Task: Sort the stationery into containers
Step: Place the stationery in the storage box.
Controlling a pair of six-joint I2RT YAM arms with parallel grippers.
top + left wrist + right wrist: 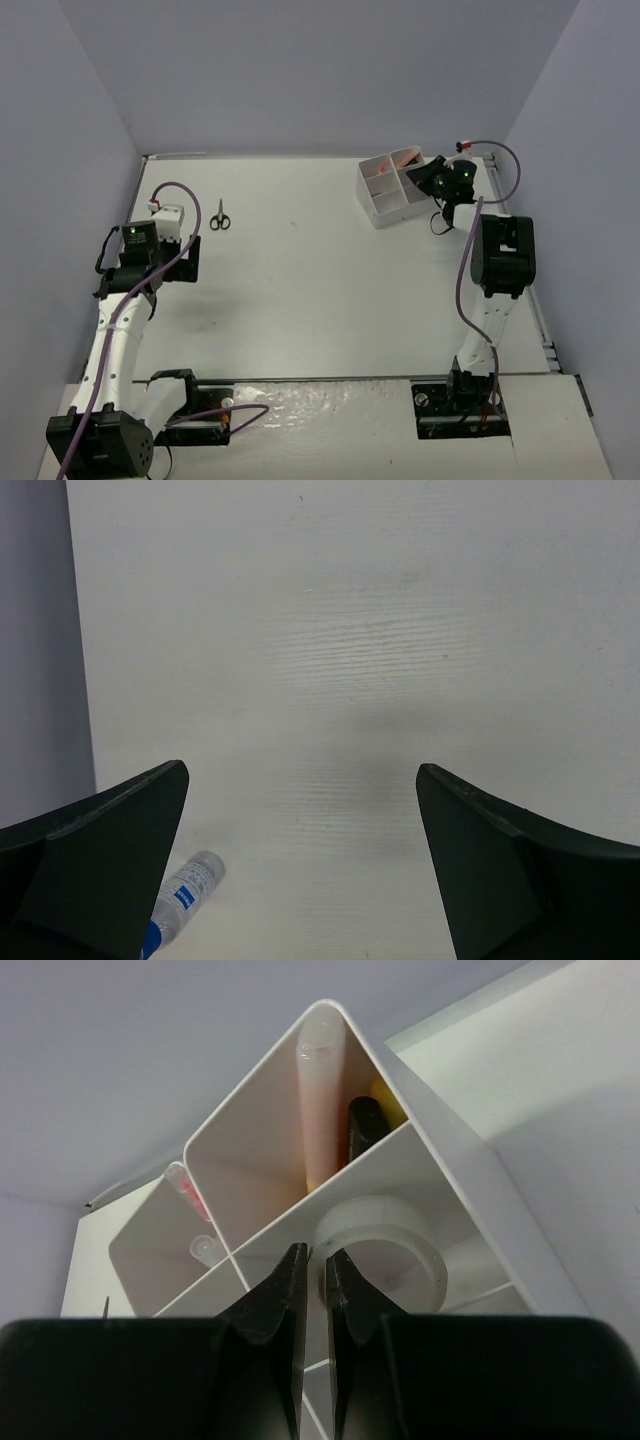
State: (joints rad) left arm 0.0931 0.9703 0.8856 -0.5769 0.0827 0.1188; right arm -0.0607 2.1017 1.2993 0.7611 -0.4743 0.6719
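Scissors (219, 216) near left claw (300, 770); blue-capped bottle (185, 895) partly behind it.

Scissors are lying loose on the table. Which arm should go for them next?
Left. The left gripper is open and already close to the scissors. The right gripper is shut, far across from them at the organiser box, gripping the tape ring.

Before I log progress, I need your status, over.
Left tool open, empty. Right tool shut at rim of white tape ring in white plastic organiser box. Small black scissors on table, nothing blocking.
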